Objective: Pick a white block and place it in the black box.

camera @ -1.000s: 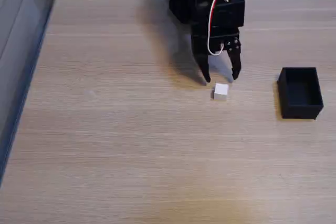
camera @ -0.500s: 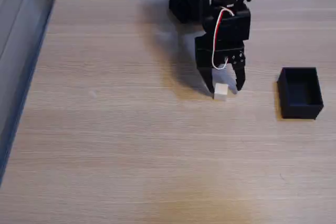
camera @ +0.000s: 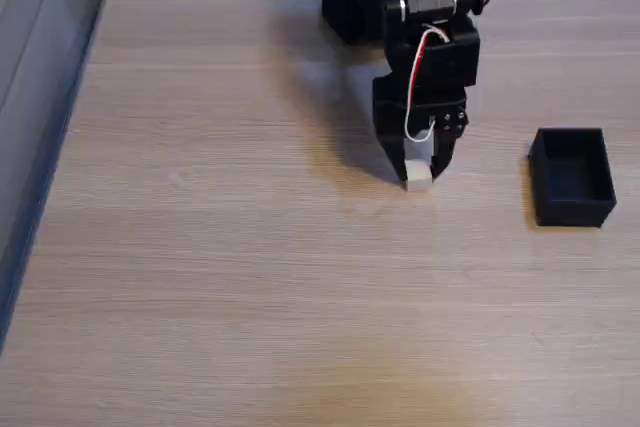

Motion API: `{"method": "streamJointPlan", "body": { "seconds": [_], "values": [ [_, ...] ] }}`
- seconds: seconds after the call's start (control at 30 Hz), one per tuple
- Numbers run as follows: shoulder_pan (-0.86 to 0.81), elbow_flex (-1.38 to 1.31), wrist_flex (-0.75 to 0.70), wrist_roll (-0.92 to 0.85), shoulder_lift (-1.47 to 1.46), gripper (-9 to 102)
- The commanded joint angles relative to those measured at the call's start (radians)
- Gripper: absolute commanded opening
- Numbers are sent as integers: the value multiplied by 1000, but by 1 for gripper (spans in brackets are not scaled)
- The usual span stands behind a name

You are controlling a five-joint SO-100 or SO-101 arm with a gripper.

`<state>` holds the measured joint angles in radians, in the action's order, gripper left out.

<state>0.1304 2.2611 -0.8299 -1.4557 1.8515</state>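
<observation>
The small white block (camera: 418, 173) rests on the wooden table, clamped between the two black fingers of my gripper (camera: 417, 171), which is shut on it from above. The block's front face and part of its top show between the fingers. The black box (camera: 572, 176) stands open-topped to the right, about a box-length away from the block, with nothing visible inside. The black arm with red and white wires rises from the gripper toward the table's far edge.
The light wooden table (camera: 250, 277) stretches wide to the left and toward the camera. Its left edge (camera: 60, 147) drops off beside a grey floor. Clutter lies beyond the far edge.
The gripper came down over the white block and its fingers closed from a wide stance onto the block's sides. The block and the box stayed in place.
</observation>
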Motion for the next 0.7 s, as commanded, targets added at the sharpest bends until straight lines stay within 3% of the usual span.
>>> {"method": "streamJointPlan", "body": {
  "seconds": [0.0, 0.43, 0.67],
  "values": [
    [-8, -31, -12, -15, 28, 0],
    [186, 127, -110, -84, 546, 0],
    [387, -46, -221, -18, 523, 0]
  ]
}}
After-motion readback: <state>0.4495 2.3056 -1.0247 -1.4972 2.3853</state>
